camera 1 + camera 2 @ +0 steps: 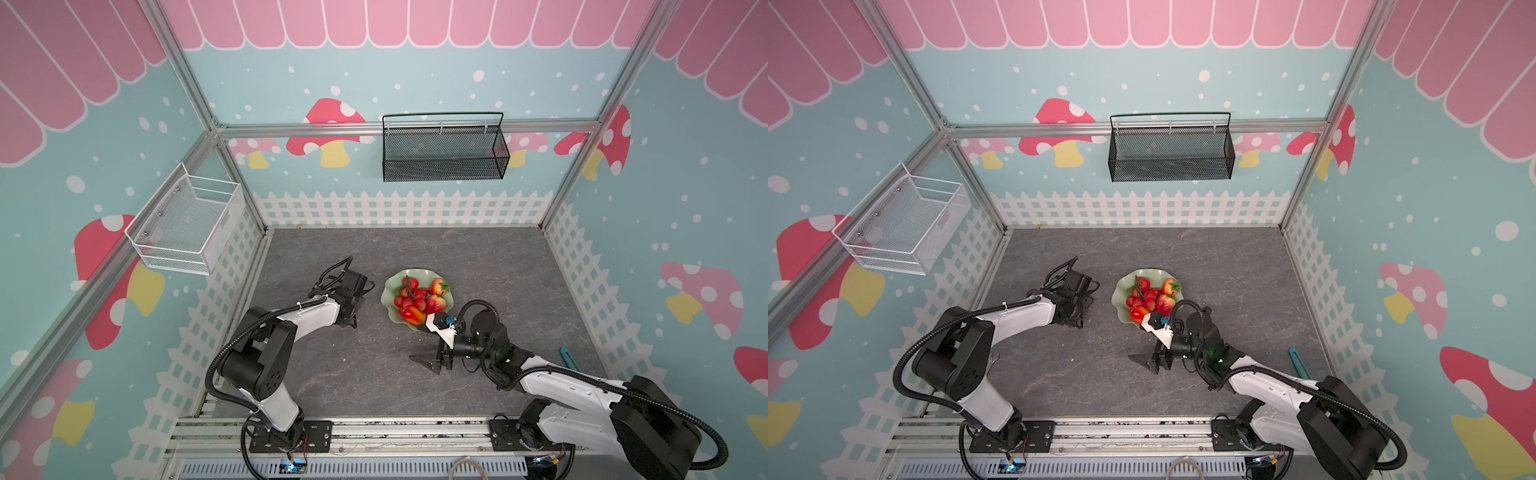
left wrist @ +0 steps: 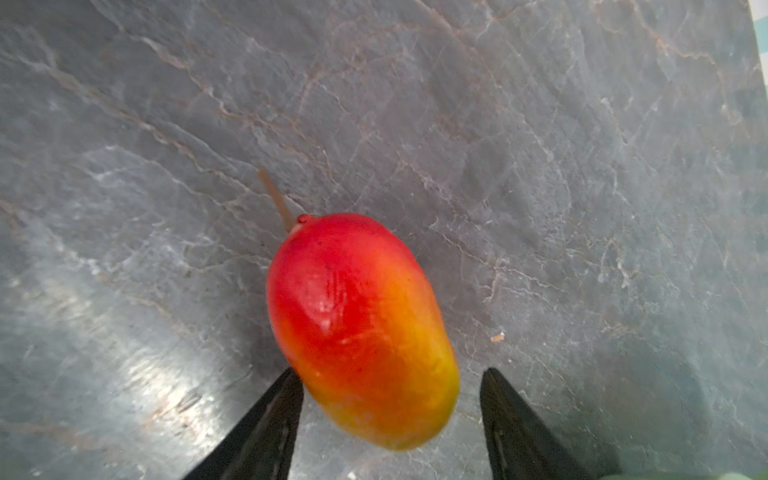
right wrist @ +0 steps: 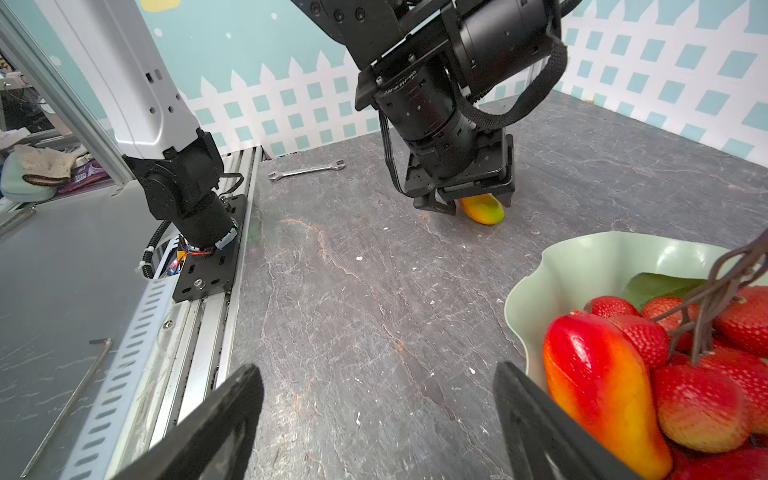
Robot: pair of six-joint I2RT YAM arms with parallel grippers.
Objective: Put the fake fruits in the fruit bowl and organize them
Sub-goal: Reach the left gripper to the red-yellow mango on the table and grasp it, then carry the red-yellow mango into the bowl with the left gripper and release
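Both pincers gape, the left pincer (image 2: 391, 370) straddling a mango (image 2: 357, 324), the right pincer (image 3: 377, 369) empty beside the fruit bowl (image 3: 582, 266).

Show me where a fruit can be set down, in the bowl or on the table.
Bare: the fruit bowl's far-left inside, beside the bunch; the table between bowl and back fence, and its near middle. Crowded: the bowl's near side, with a mango, strawberries and the right hand by its rim.
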